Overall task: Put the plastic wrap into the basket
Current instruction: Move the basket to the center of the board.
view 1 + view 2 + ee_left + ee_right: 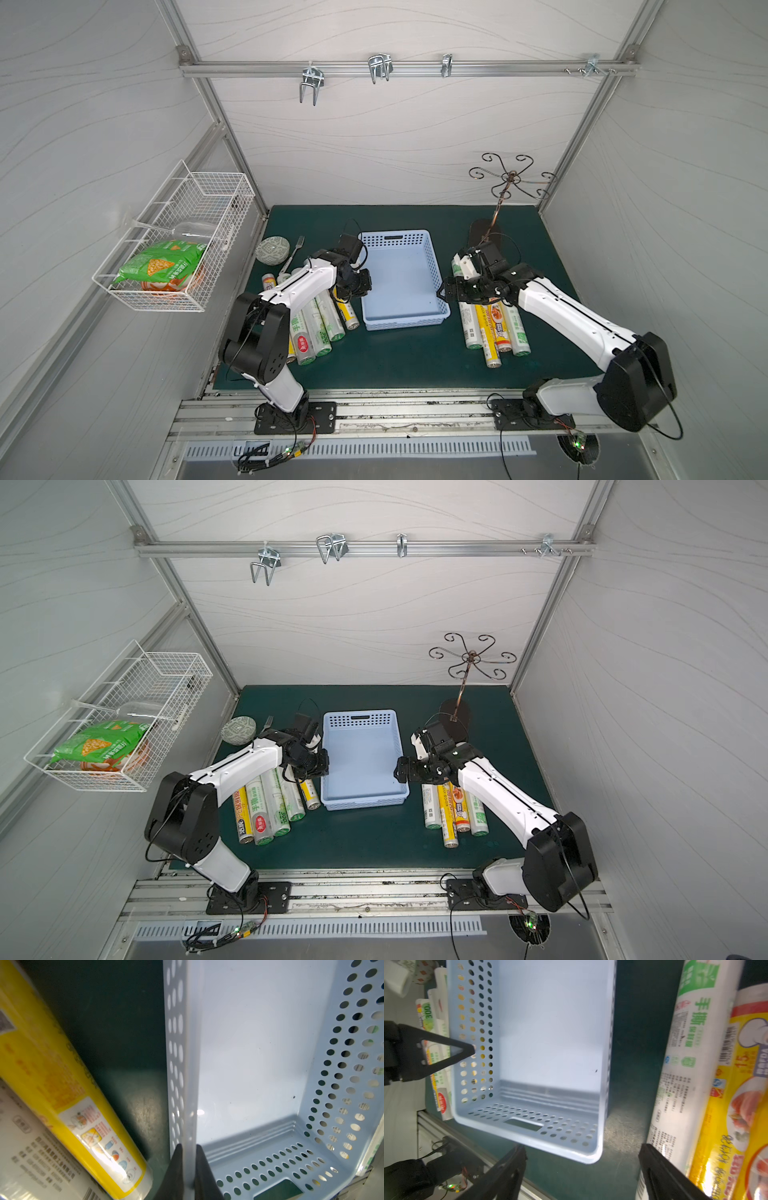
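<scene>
Light-blue basket: L gripper clamped on its side wall. R gripper stands wide apart, holding nothing, just beside opp. wall. Plastic wrap lies outside basket.

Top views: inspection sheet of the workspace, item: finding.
Surface: green mat.
Job's things: basket empty, mid-mat; plastic wrap rolls lie on the mat both sides of it, none inside.
Clutter: bowl and fork back left; hook stand back right.
Grippers: left gripper shut on the basket's side wall; right gripper open, holding nothing, by the opposite side.
Cables: wire bundle at the left base; wrist loops.
Surroundings: wire basket with snack bags on the side wall; hook rail on the back wall.
</scene>
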